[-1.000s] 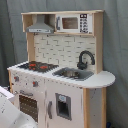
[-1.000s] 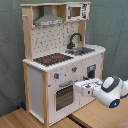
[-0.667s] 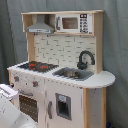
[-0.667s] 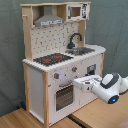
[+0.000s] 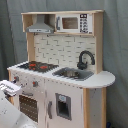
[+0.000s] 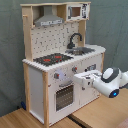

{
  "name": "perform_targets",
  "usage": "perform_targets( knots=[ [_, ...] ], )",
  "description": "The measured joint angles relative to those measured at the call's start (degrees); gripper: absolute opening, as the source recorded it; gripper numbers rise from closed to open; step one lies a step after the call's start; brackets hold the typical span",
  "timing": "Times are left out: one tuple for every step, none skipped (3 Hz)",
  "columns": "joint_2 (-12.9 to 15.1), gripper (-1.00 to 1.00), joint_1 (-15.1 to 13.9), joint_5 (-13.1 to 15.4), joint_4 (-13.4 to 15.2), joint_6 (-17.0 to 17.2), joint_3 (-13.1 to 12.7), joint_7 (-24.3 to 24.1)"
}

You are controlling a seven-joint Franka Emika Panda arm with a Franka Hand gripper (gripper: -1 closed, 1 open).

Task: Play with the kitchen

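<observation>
The white robot gripper [image 6: 80,80] reaches in from the second exterior view's right, its tip in the air in front of the front panel of the tall white and light-wood toy kitchen [image 6: 37,85], just beside the knobs [image 6: 57,76] and above the oven door [image 6: 64,96]; whether its fingers are spread or closed I cannot tell. The kitchen stands on a wooden table [image 6: 100,112] before a grey curtain [image 6: 10,50], black-red hob [image 6: 52,59] left of the silver sink [image 6: 82,50].

No legible text, labels or numbers anywhere
</observation>
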State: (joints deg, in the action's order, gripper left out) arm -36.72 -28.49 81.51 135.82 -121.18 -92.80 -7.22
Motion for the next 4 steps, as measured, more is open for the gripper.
perform_targets(
  knots=[
    [-0.01,1.00,2.23,2.53,2.28,-2.44,3.93,-0.59],
    [-0.02,1.00,3.94,5.44,4.37,-5.15,7.68,-1.62],
    [-0.15,1.00,4.30,8.68,6.45,-8.73,10.56,-3.14],
    [-0.16,1.00,4.26,11.93,8.25,-11.48,12.55,-6.14]
  ],
)
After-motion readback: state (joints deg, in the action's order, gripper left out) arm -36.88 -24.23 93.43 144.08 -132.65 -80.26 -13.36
